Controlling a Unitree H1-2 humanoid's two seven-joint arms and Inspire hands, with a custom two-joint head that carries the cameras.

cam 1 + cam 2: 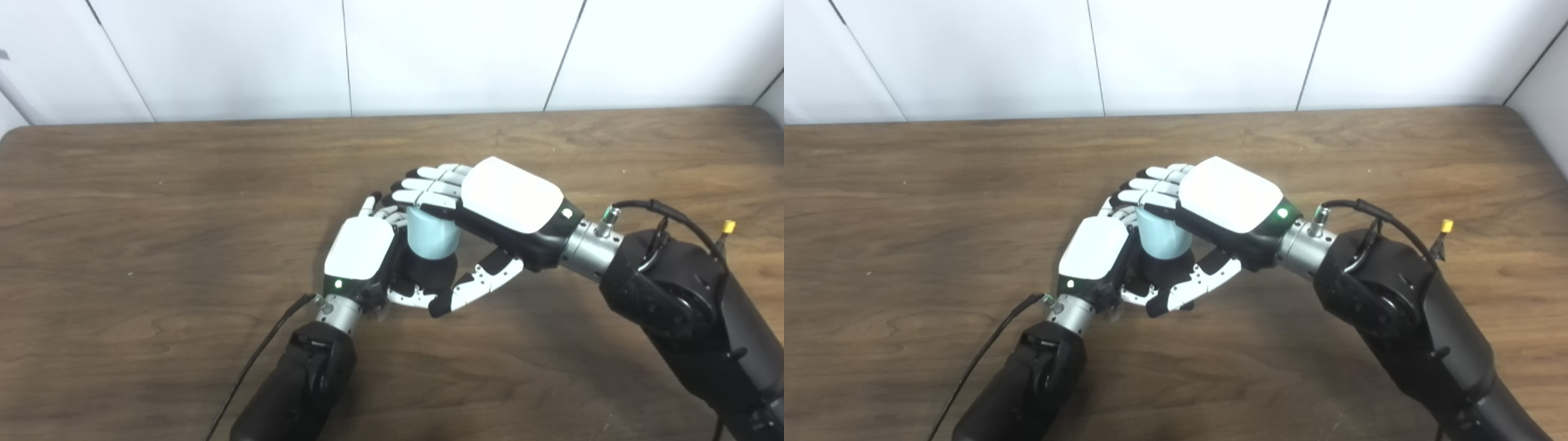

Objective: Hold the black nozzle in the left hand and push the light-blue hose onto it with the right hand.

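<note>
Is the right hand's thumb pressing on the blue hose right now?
No, the right hand has only fingers on the hose; its thumb hangs apart below.

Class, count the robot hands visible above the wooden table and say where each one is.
2. The left hand is wrapped around the black nozzle near the table's middle; the right hand reaches in from the right, fingers over the light-blue hose on top.
</note>
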